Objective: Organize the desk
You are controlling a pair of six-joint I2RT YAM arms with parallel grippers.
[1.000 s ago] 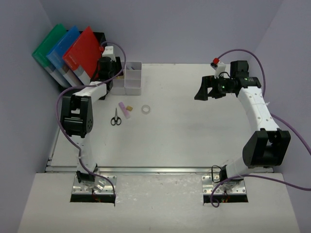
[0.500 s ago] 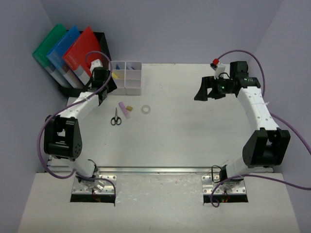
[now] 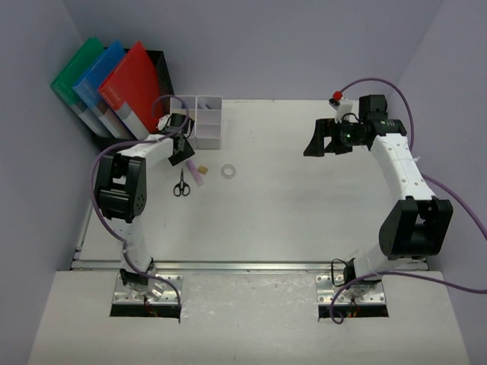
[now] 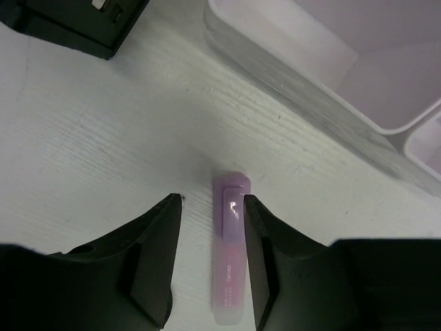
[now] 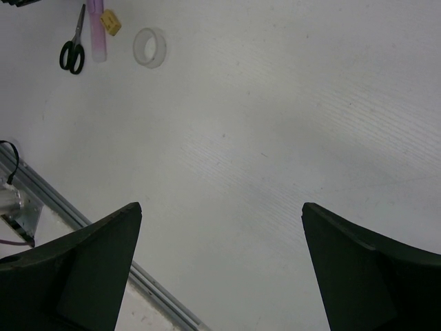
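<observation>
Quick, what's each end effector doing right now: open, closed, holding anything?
Left end effector: open, straddling the purple highlighter, not clamped on it.
Right end effector: open, holding nothing.

The white desk [image 3: 304, 213] has a silver rail [image 3: 251, 266] along its near edge. At its far left corner stands a black file rack [image 3: 162, 72], and just to the right of that a white compartment tray [image 3: 208, 140]. In front of the tray lie a pair of black-handled scissors [image 3: 181, 183], a pink highlighter [image 3: 198, 174], a small yellow block [image 3: 203, 168] just beside the highlighter, and a ring of clear tape [image 3: 228, 171] a little further right.
</observation>
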